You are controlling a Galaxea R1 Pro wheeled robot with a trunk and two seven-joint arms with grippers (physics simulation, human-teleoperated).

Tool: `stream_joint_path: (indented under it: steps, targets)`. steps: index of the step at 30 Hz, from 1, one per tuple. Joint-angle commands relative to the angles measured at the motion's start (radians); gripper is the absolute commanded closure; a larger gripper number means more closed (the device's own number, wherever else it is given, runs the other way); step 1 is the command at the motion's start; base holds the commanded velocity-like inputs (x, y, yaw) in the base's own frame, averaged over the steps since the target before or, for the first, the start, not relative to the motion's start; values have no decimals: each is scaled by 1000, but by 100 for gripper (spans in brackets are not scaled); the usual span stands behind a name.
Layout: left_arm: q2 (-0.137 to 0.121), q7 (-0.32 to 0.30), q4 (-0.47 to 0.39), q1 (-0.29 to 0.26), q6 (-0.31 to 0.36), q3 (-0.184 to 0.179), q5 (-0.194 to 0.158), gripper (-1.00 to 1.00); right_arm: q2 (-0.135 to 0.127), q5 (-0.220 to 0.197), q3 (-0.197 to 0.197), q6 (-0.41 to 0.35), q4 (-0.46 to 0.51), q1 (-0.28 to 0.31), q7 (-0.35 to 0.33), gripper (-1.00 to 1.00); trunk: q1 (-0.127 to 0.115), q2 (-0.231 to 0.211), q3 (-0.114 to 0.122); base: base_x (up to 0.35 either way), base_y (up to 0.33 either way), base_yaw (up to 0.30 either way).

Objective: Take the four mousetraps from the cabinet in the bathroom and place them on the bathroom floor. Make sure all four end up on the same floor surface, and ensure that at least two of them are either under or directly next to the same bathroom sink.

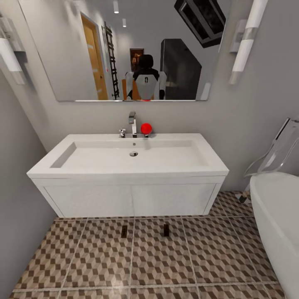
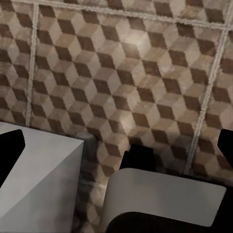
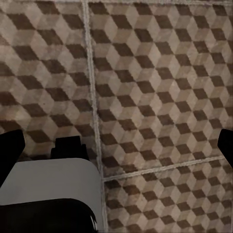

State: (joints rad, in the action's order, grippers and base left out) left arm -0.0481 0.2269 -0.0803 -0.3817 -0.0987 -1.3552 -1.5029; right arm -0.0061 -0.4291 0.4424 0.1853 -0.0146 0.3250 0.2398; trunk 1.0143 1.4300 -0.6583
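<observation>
The wide white sink [image 1: 128, 168] with its chrome tap [image 1: 132, 123] stands straight ahead on white drawer fronts. Two small dark brown mousetraps lie on the cube-patterned bathroom floor [image 1: 104, 261] just in front of the sink unit, one at the left [image 1: 123, 232] and one at the right [image 1: 166, 229]. The cabinet is out of view. In the left wrist view my left gripper [image 2: 116, 145] is open over bare tiles, its dark fingertips [image 2: 9, 150] wide apart. My right gripper [image 3: 116, 148] is likewise open above the tiles, with nothing between its fingers [image 3: 225, 145].
A white bathtub [image 1: 278, 216] fills the right side, with a chrome bath tap behind it. A grey wall closes in the left. A red ball [image 1: 145, 128] sits by the tap. The mirror [image 1: 124, 50] reflects the robot. Pale robot body parts [image 2: 160, 194] show below the left gripper.
</observation>
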Motion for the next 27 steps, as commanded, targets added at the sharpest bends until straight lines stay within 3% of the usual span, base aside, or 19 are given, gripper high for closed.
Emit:
stream_joint_path:
  steps: [1, 6, 12, 23, 27]
  targets:
    - [-1, 8, -4, 0, -3, -9, -8, -100, 1, -9, 8, 4, -2, 0, 1, -100, -4, -7, 2, 0, 0, 0]
    - [-1, 8, -5, 0, -3, -9, -6, -100, 7, -10, 7, 2, -1, -6, 0, -100, -23, -42, 18, 0, 0, 0]
    - [2, 8, -7, 0, -3, -9, -6, -100, 43, -10, 7, 3, -6, -22, 0, -100, -46, -84, 37, 0, 0, 0]
    - [2, 8, -7, 1, -3, -7, -6, -100, 56, -9, 7, 1, -13, -36, 1, -100, -88, -161, 71, 0, 0, -18]
    - [0, 8, -6, 1, -3, -7, -6, -100, 55, -9, 7, 1, -13, -36, 1, -100, -88, -161, 71, 0, 0, -169]
